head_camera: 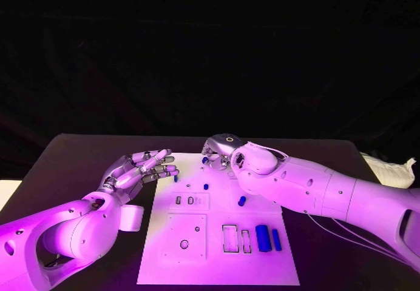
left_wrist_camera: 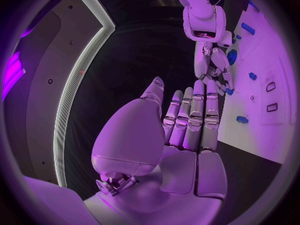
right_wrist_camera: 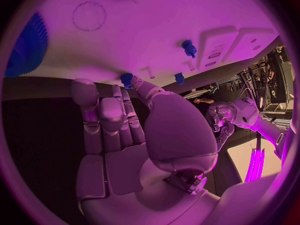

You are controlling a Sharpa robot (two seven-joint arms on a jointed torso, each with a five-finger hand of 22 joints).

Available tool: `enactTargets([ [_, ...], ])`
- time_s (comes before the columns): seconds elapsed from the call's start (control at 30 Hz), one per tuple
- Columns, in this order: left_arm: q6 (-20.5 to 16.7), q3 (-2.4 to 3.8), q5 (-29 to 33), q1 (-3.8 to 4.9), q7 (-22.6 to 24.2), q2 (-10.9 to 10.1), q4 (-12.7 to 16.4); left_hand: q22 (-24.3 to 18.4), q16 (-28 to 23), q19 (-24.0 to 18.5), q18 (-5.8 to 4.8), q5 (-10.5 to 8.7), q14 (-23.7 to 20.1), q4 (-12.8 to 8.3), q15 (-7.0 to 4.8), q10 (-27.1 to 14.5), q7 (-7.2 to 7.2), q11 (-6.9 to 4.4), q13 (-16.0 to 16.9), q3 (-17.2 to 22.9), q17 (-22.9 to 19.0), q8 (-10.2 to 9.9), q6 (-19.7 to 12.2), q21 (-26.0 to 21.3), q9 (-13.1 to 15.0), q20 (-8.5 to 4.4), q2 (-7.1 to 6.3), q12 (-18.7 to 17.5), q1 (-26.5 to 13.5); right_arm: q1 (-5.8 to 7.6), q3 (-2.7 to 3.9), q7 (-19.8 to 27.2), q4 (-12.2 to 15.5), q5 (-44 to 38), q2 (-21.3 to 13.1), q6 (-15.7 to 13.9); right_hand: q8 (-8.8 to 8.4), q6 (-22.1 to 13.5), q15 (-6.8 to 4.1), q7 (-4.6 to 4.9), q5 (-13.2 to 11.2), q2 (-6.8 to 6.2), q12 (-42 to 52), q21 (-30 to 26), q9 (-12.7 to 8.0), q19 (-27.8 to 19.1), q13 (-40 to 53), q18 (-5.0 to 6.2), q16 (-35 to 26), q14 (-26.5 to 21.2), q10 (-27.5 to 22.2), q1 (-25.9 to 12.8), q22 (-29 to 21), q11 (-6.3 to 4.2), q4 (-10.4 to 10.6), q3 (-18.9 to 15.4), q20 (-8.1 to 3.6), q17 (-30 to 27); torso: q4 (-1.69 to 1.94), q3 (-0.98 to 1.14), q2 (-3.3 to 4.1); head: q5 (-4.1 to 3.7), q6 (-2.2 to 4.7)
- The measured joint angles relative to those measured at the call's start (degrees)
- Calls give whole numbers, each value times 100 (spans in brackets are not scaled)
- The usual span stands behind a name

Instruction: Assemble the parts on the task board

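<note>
The white task board (head_camera: 219, 267) lies in the middle of the black table. My right hand (head_camera: 224, 153) hangs over its far edge, fingers pointing down, thumb and a finger near a small blue part (right_wrist_camera: 127, 79) that stands on the board. My left hand (head_camera: 140, 170) hovers just off the board's far left corner, fingers spread and holding nothing; its straight fingers (left_wrist_camera: 190, 117) point toward the right hand (left_wrist_camera: 212, 67). Small blue parts (head_camera: 206, 186) (head_camera: 243, 200) stand mid-board. A thick blue cylinder (head_camera: 263, 234) and a thin one (head_camera: 277, 240) lie near the right edge.
Another small blue part (head_camera: 176, 179) sits at the board's left edge near my left fingertips. Rectangular slots (head_camera: 230, 237) and a round hole (head_camera: 184, 244) mark the near half of the board. A crumpled white item (head_camera: 391, 171) lies at the table's right edge.
</note>
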Motion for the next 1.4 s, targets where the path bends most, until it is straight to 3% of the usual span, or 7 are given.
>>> enactTargets([
  [0.23,0,0,4,2,-9,-1,-7,-5,0,0,0,0,0,0,0,0,0,0,0,0,1,0,0,0,0,0,0,-4,0,-3,-5,-22,115,19,-106,-96,0,-384,38,32,0,-65,0,-214,-38,-130,9,0,-162,-38,-732,24,-335,109,69,-369,89,-268,7,0,3,1,7],
  [0.47,-1,1,15,4,-11,-29,-12,-5,0,0,0,0,0,0,0,-21,0,20,0,0,0,0,0,-23,1,0,0,-4,0,-4,15,-47,874,195,-851,-300,29,-206,33,20,27,12,355,-219,7,-147,103,0,-173,-34,76,113,-312,12,144,-483,66,-248,0,1,2,21,21],
  [0.6,-2,1,24,6,-12,-57,-7,-9,0,0,-1,0,0,0,0,-21,0,20,0,0,3,0,0,-23,1,0,0,-4,0,0,76,-111,1265,492,-1350,-336,29,-91,-79,-31,105,10,717,269,17,159,267,0,317,11,877,110,408,-102,249,-520,-47,417,-42,-3,0,26,43],
  [0.73,-2,1,30,9,-12,-60,-6,-11,0,0,-1,0,0,0,0,-21,0,20,0,0,6,0,0,-23,1,0,0,-4,0,7,130,-210,1494,879,-1717,-285,29,-19,-257,-131,277,-248,1333,1162,17,675,732,-227,606,22,1719,21,1756,-307,352,-755,-218,802,-86,-3,-3,29,60],
  [0.83,-2,1,34,11,-12,-56,-10,-11,0,0,0,0,0,0,0,-21,0,20,0,0,5,0,0,-23,1,0,0,-4,0,9,151,-312,1526,1152,-1902,-180,29,-72,-273,-193,440,-349,2361,1534,16,809,1858,-316,954,22,1722,53,2282,-435,484,-1120,-311,1275,-112,0,-5,29,73],
  [1.0,-2,1,38,12,-11,-48,-30,-11,0,2,-1,0,0,-10,0,-21,0,20,0,-10,10,0,0,-23,1,-2,0,-4,0,8,162,-468,1490,1384,-1996,31,29,-151,-273,-163,449,-206,4643,1818,11,856,4441,-315,1362,22,1477,195,2692,-360,847,-1547,-279,1871,-129,9,-3,-1,66],
  [1.4,-14,0,47,13,2,-19,-55,-17,0,42,0,0,0,-16,0,-21,0,20,0,-16,11,0,0,-23,1,0,22,-4,22,-1,167,-701,1337,1413,-1868,344,31,-152,-273,-162,483,-109,6038,2051,20,885,6049,-404,1763,22,1696,341,3098,-330,1093,-1745,-205,2497,-116,4,7,-50,36],
])
